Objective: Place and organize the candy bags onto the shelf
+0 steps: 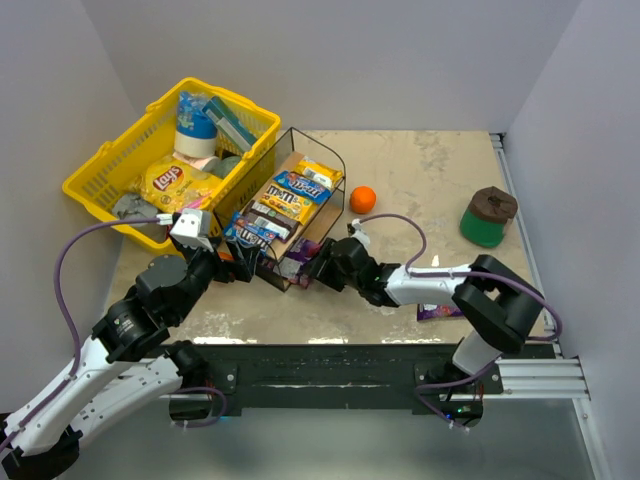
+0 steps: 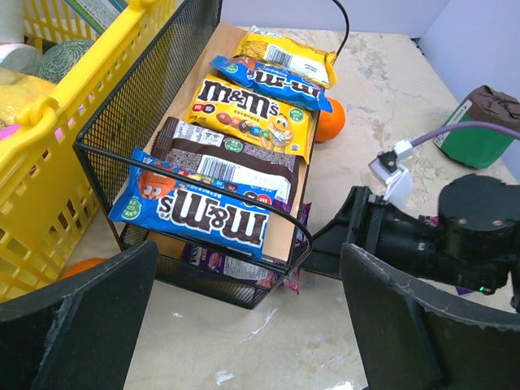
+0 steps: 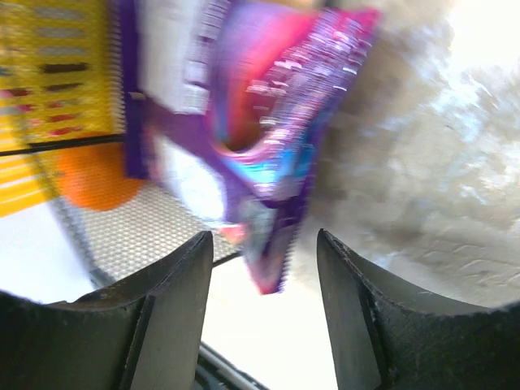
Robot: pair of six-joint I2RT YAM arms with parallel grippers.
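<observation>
The black wire shelf (image 1: 325, 165) stands in the middle of the table. Its upper wooden board holds a row of candy bags: a yellow one (image 2: 284, 53), a blue one (image 2: 268, 81), a yellow M&M's (image 2: 248, 114), a brown one (image 2: 223, 162) and a blue M&M's (image 2: 195, 211). A purple candy bag (image 3: 268, 138) lies in the lower tier with one end sticking out at the shelf's front right corner (image 2: 296, 272). My right gripper (image 3: 264, 244) is open, with that bag's corner between its fingers, unclamped. My left gripper (image 2: 244, 325) is open and empty just before the shelf's front. Another purple bag (image 1: 438, 312) lies beside the right arm.
A yellow basket (image 1: 95, 165) with a Lay's bag and other goods stands left of the shelf. One orange (image 1: 362, 199) lies right of the shelf, another (image 2: 81, 266) by its left foot. A green container with a brown lid (image 1: 488, 217) stands at the right.
</observation>
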